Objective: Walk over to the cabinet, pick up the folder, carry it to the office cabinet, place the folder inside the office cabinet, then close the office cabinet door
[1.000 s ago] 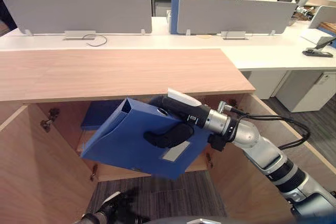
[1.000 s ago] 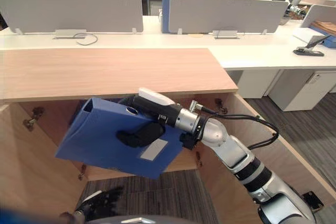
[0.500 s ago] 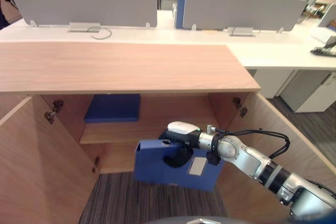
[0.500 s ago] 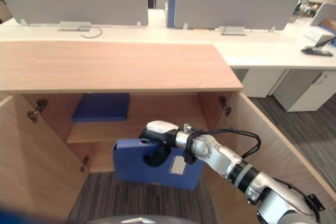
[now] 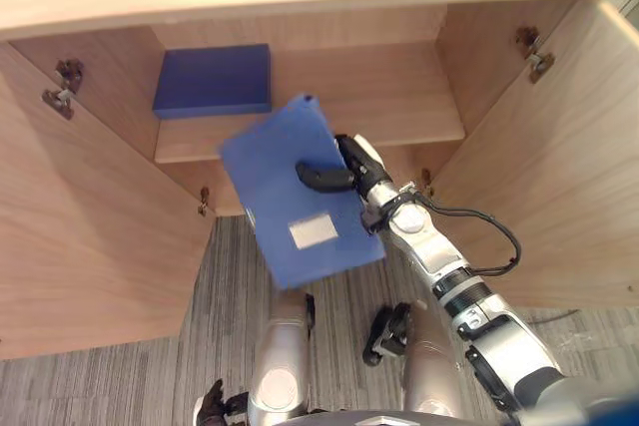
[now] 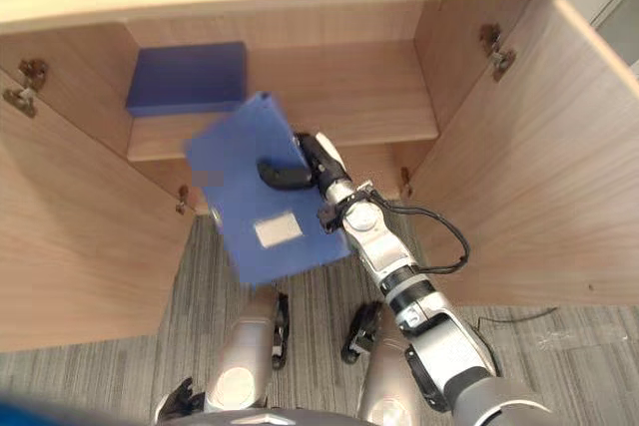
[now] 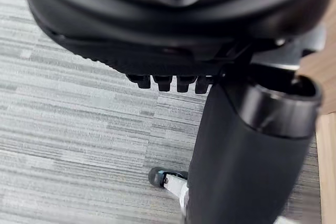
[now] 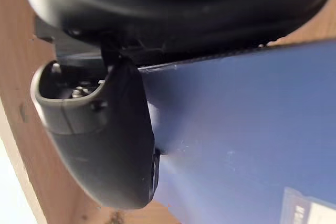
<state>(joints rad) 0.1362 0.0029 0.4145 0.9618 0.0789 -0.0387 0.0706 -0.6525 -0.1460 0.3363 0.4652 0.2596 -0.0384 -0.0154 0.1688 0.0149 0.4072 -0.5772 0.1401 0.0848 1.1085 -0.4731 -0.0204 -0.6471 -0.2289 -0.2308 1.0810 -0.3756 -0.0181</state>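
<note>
Tilting blue folder, white label, in right hand.

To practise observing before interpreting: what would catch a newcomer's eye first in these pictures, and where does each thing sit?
A large blue white-labelled folder, tilted, is clasped by the robot's right hand in front of the open light-wood cabinet, above grey carpet. A second flat blue folder lies on the cabinet's upper shelf, towards its left end. The wooden doors stand wide open on both sides.
</note>
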